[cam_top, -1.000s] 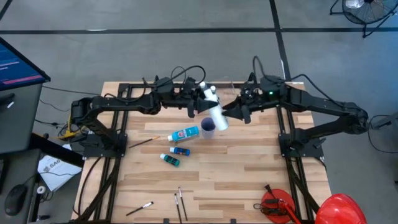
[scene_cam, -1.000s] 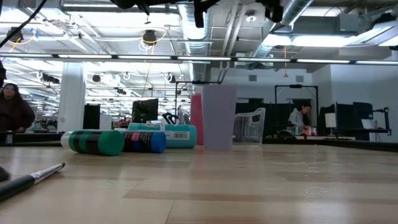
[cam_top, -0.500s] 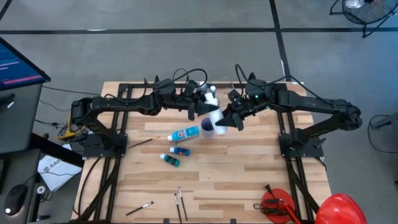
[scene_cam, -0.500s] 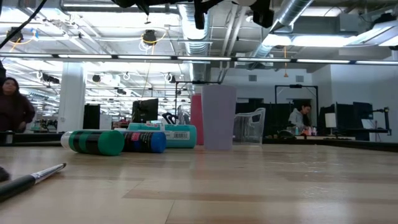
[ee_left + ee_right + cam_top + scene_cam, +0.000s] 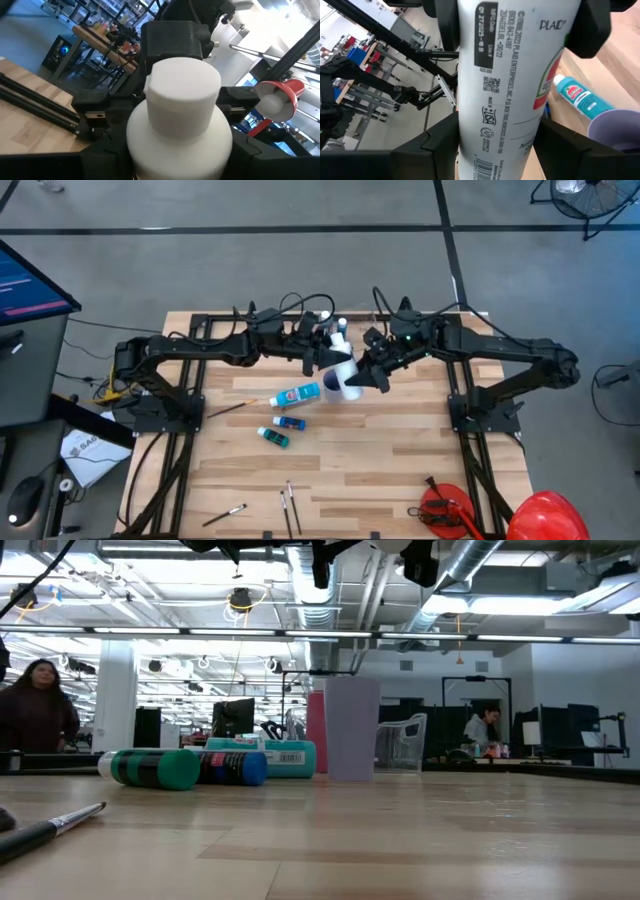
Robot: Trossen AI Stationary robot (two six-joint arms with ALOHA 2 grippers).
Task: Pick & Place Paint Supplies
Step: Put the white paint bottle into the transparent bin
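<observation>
The step in hand looked to me like a pass between arms, so I wanted a firm hold on one side before the other side let go, the white bottle (image 5: 344, 368) kept steady in the air with no twisting between the two grips, and the releasing arm drawn straight back along the bottle's length so as not to knock it. The left tool (image 5: 322, 352) was clenched round the bottle's body, with the white cap pointing back towards its wrist. In the right wrist view the right tool (image 5: 368, 370) had its fingers (image 5: 442, 145) set against both sides of the labelled body, and I judged it to be grasping too. The bottle hung clear of the tabletop (image 5: 400, 460), about midway between the left and right edges and nearer the far edge than the near one, slung between the two tools. It was above the purple cup (image 5: 333, 386), which I would have kept clear of when moving off, since a low sweep could tip it. A teal bottle (image 5: 297, 395) lay on its side just beside the cup, towards the left edge. Two smaller bottles, one blue (image 5: 289, 422) and one green (image 5: 273, 437), lay nearer the near edge, and thin brushes (image 5: 290, 505) lay close to that edge, all well apart from both tools.
</observation>
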